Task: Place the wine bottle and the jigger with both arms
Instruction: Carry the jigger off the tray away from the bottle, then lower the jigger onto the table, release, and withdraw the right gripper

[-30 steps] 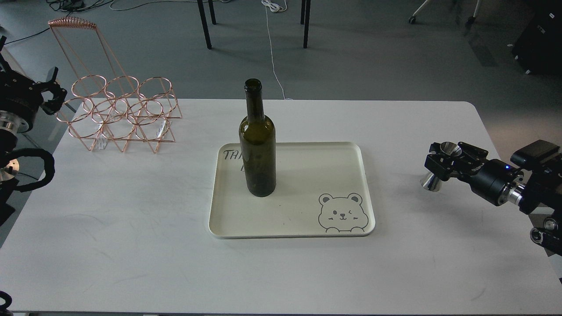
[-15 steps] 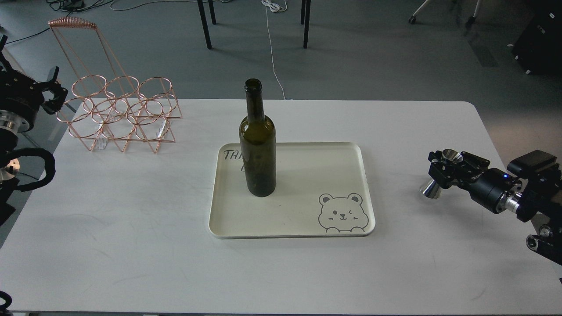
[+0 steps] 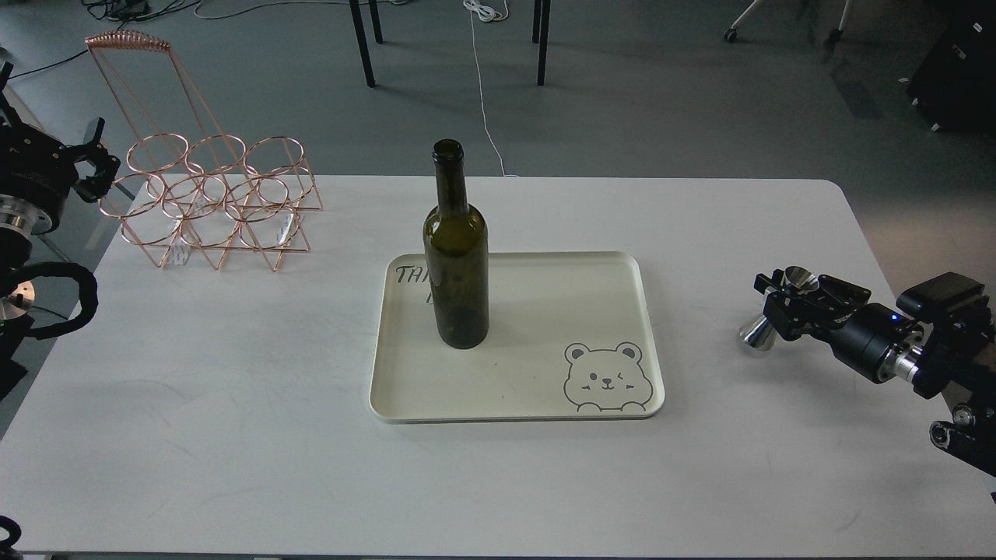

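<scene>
The dark olive-green wine bottle (image 3: 457, 257) stands upright on the left part of the cream tray (image 3: 545, 311) in the middle of the white table. The small silver jigger (image 3: 759, 332) is tilted at the right side of the table, held at its waist by my right gripper (image 3: 782, 299), which is shut on it. My left gripper (image 3: 93, 167) is far left, off the table edge beside the copper rack, with nothing in it; its fingers are spread wide open.
A copper wire bottle rack (image 3: 210, 198) stands at the table's back left corner. The tray has a bear drawing (image 3: 607, 377) at its front right. The table's right edge (image 3: 879, 257) is just behind the right arm.
My right gripper has moved slightly down and left with the jigger, which now tilts more. The bottle, tray and left arm have not moved.
</scene>
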`<state>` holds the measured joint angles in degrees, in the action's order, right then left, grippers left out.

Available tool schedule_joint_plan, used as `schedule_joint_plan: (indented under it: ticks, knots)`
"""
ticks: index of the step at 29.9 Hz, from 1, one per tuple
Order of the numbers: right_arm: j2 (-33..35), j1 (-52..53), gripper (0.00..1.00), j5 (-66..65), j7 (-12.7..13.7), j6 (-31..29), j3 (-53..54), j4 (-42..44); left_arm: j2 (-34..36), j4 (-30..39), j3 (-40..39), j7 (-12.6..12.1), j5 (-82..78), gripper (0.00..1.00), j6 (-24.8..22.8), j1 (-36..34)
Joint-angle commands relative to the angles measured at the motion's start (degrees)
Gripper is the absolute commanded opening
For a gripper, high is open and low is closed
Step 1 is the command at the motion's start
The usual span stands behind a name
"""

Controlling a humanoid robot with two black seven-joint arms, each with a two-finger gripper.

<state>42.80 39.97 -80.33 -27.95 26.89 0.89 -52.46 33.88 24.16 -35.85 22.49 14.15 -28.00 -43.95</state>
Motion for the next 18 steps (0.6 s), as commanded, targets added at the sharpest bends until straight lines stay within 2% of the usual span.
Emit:
schedule_joint_plan:
  ticks: [1, 10, 14, 18]
  knots:
    - [0.00, -0.07, 0.40, 0.00, 0.00, 0.00, -0.10, -0.10, 0.05, 0.01, -0.01, 0.01, 0.00, 0.98, 0.00, -0.08]
    - [0.53, -0.15, 0.46, 0.00, -0.05, 0.09, -0.10, -0.62, 0.23, 0.01, -0.01, 0.01, 0.00, 0.98, 0.00, -0.17]
    - [0.88, -0.15, 0.54, 0.00, -0.05, 0.09, -0.18, -1.33, 0.23, 0.01, -0.01, 0.01, 0.00, 0.98, 0.00, -0.26]
    - [2.10, -0.15, 0.66, 0.00, -0.05, 0.09, -0.45, -3.26, 0.31, 0.01, -0.10, 0.01, 0.00, 0.98, 0.00, -0.34]
